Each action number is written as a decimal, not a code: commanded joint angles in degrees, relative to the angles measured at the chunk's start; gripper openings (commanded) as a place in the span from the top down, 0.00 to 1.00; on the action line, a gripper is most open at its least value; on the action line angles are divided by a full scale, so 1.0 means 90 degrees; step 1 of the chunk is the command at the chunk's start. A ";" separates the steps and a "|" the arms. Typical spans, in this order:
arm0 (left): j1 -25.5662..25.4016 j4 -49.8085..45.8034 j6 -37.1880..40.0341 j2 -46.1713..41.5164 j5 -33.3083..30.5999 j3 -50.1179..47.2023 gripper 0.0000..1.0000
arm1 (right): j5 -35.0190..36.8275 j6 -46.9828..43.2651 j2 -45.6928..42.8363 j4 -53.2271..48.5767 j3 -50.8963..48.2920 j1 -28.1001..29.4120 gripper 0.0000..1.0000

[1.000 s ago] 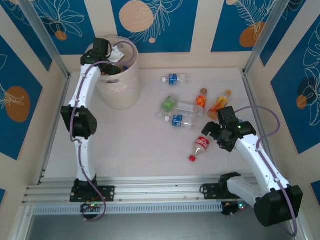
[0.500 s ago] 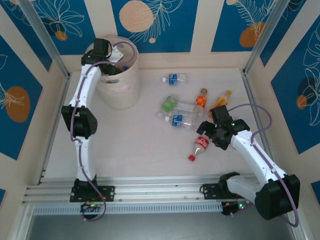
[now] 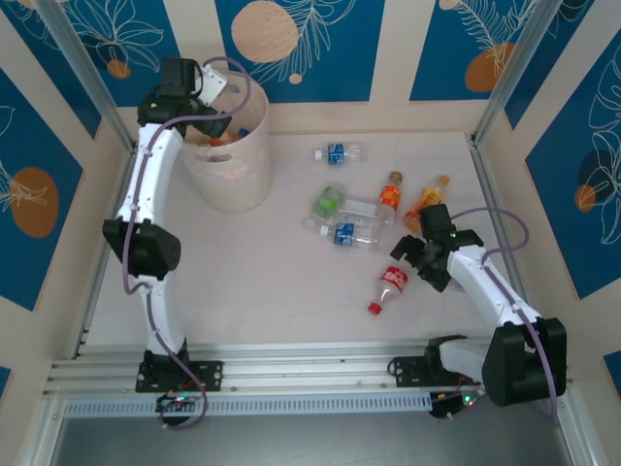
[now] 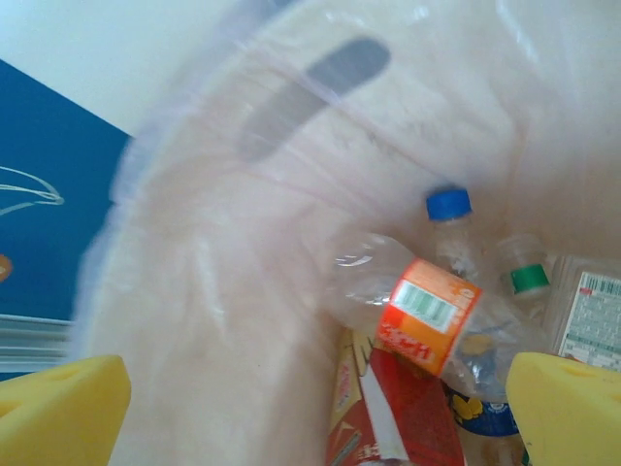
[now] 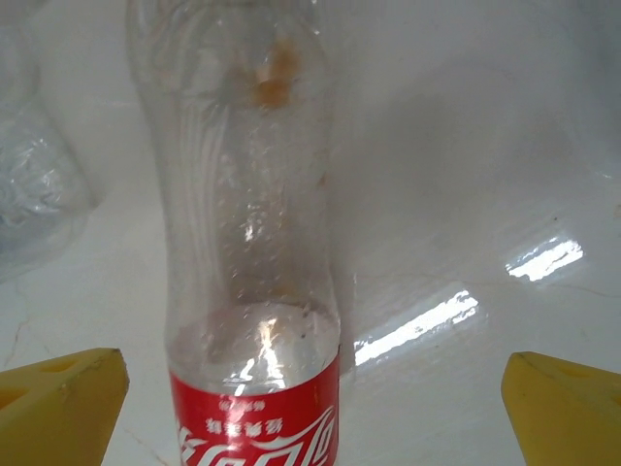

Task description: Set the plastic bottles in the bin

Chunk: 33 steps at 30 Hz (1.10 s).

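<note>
white arms [image 3: 144,189] with black joints, purple cables [image 3: 495,209] along them; yellow jaws, seemingly foam-padded.

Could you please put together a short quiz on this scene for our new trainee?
1. True or false: the left end effector, above the bin, is shut on a bottle.
2. Which label colour has the bottle between the open fingers of the right end effector? A green, B red, C blue.
3. Fill in: that bottle is ___ on the table (standing or lying).
Key: 1 false, it is open; 2 B; 3 lying.
</note>
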 commanded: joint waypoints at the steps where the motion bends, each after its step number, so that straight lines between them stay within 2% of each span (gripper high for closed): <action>1: 0.0070 0.0150 -0.0369 -0.0410 0.0054 0.0183 0.00 | -0.0436 -0.0229 0.0062 0.0298 -0.0120 -0.0222 0.02; 9: 0.0072 0.0117 -0.1523 -0.1058 0.0322 0.0136 0.00 | -0.0870 -0.0389 0.0494 0.0862 -0.0093 -0.0428 0.09; 12: 0.0070 0.0103 -0.2057 -0.1369 0.0680 -0.0137 0.00 | -0.0937 -0.0425 0.0761 0.0992 0.0036 -0.0431 0.11; 16: 0.0072 0.0664 -0.2947 -0.2083 0.1690 -0.1251 0.00 | -0.0944 -0.0469 0.1135 0.1126 0.0203 -0.0431 0.14; 19: 0.0072 0.1626 -0.3642 -0.2731 0.2352 -0.2456 0.00 | -0.0934 -0.0469 0.1376 0.1206 0.0270 -0.0430 0.16; 22: 0.0072 0.2605 -0.4246 -0.3284 0.2689 -0.3567 0.00 | -0.0962 -0.0455 0.1572 0.1325 0.0276 -0.0425 0.17; 26: 0.0063 0.3206 -0.4645 -0.3726 0.2916 -0.4423 0.00 | -0.0986 -0.0411 0.1817 0.1463 0.0248 -0.0403 0.18; 33: -0.0138 0.3504 -0.4710 -0.4385 0.2734 -0.5521 0.00 | -0.0972 -0.0304 0.2255 0.1713 0.0203 -0.0362 0.19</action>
